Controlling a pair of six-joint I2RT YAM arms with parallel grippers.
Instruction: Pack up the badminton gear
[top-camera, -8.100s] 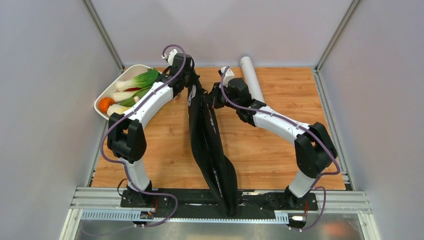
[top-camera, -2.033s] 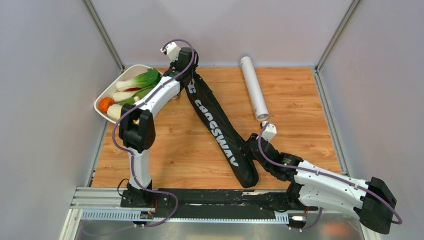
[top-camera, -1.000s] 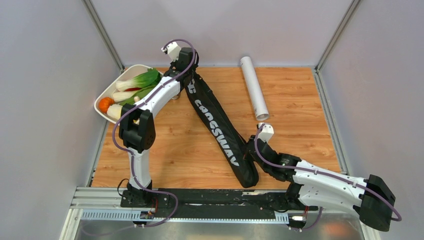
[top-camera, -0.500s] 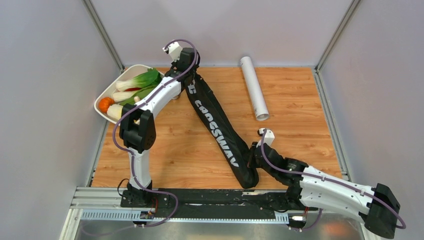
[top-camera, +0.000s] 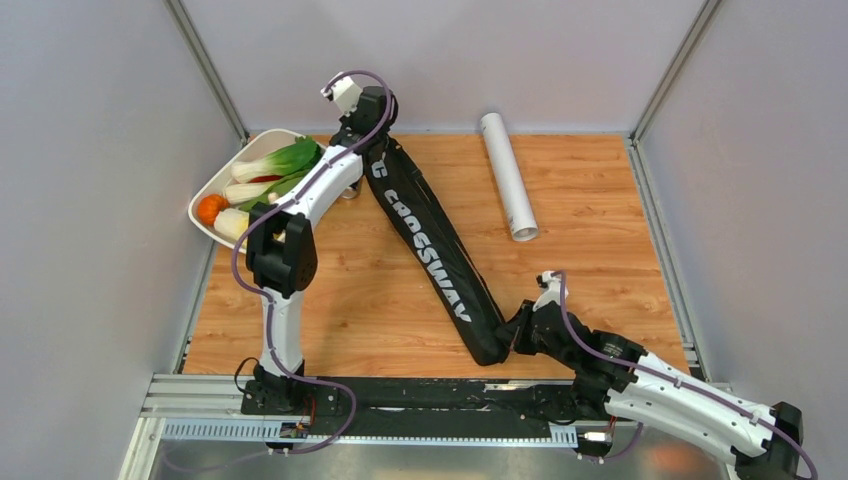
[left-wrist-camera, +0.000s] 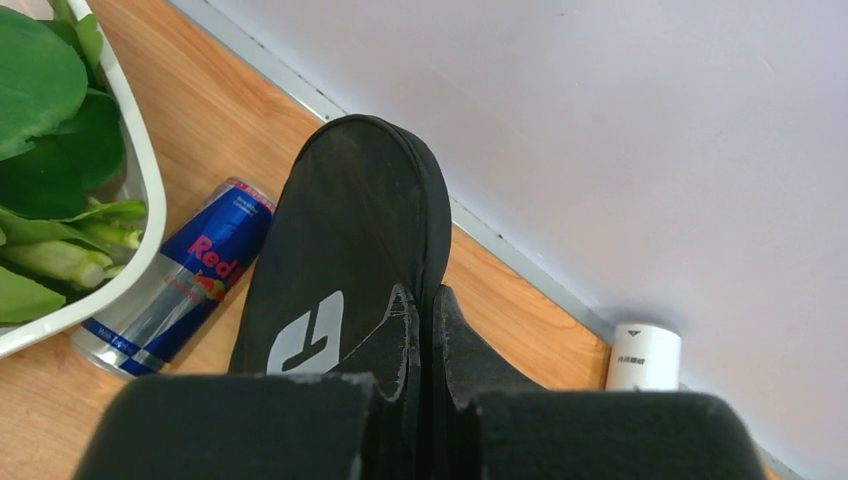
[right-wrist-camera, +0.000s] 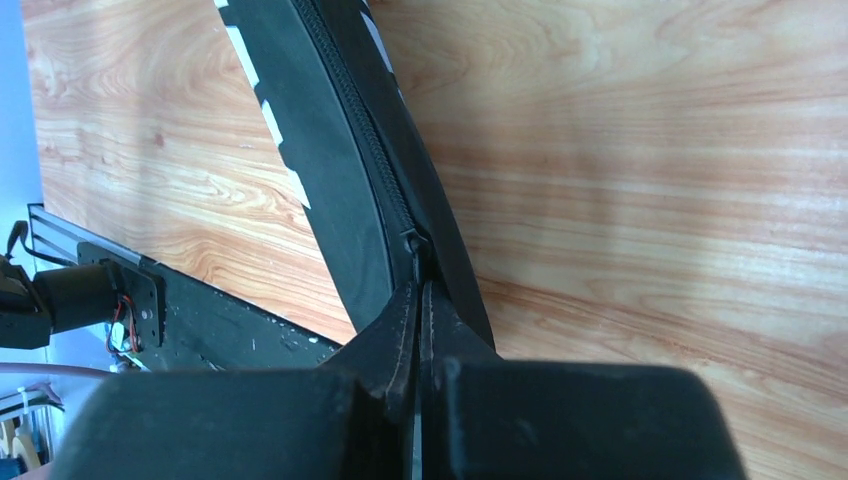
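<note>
Racket bag (top-camera: 430, 255) stretches diagonally over the table (top-camera: 600, 250), far left to near centre. The left pincer (left-wrist-camera: 420, 330) is clenched on its far end, the right pincer (right-wrist-camera: 420, 300) on its zipper at the near end. The white tube (top-camera: 507, 175) lies apart at far right; a drink can (left-wrist-camera: 180, 280) sits beside the vegetable tray (top-camera: 212, 180)

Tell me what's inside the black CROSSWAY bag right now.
Nothing inside shows. The bag is stretched between the left gripper and right gripper, which pinches its zipper; the visible stretch is zipped shut, so fabric hides any contents.
</note>
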